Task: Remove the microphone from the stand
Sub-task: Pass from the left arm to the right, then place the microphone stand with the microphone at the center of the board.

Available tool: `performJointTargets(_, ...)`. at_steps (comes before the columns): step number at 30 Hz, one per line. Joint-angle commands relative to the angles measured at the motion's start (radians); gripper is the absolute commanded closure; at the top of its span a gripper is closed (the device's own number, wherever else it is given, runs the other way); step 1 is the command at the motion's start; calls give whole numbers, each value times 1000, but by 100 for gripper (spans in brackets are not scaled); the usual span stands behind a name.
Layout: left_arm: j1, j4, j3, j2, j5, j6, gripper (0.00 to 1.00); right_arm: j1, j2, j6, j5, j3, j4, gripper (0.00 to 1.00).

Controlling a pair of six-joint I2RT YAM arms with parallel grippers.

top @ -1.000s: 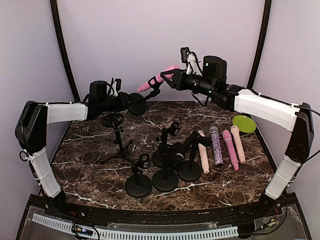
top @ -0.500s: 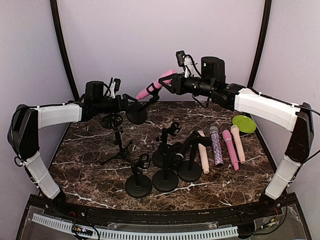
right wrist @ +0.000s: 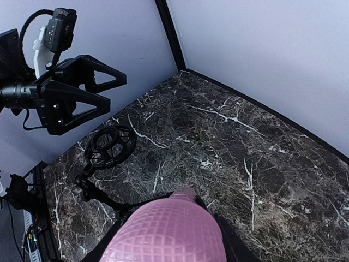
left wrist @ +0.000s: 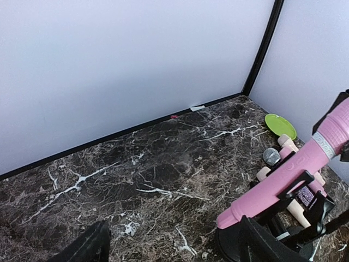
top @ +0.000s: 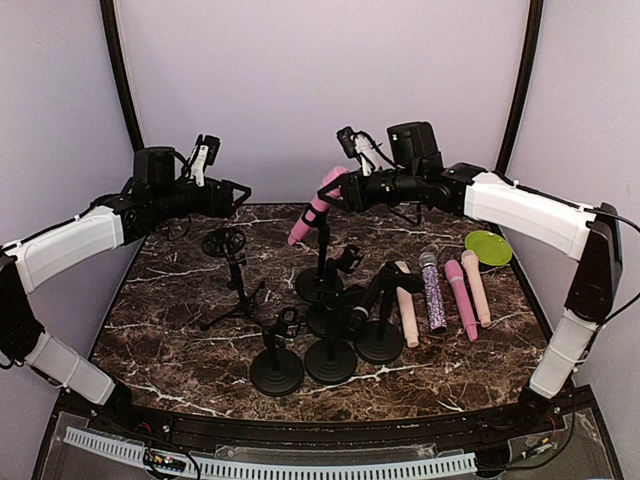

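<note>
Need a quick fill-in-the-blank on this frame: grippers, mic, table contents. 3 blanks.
1. The right gripper grips the pink microphone, which is clipped in its ___.
2. The left gripper is pulled off to the side, jaws ___ and empty.
3. ___ loose microphones lie flat on the table near the green plate.

Missing words: stand; open; four.

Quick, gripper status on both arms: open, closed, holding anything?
The left gripper is open, holding nothing.
The right gripper is closed on the pink microphone.
</note>
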State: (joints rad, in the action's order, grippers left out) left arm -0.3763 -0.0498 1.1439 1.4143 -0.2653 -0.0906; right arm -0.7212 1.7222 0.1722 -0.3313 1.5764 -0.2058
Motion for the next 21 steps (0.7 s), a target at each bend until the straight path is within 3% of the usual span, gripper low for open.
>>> performJointTargets(1, -4, 28, -22, -56, -128, 66, 17, -18, 7, -6, -31, 82, 122, 95)
performJointTargets(11, -4, -19, -45, -166, -316, 112, 16, -73, 128, -59, -34, 234, 113, 95)
performJointTargets(21, -4, -60, -85, -154, -411, 115, 16, -93, 265, -145, 1, 356, 32, 95)
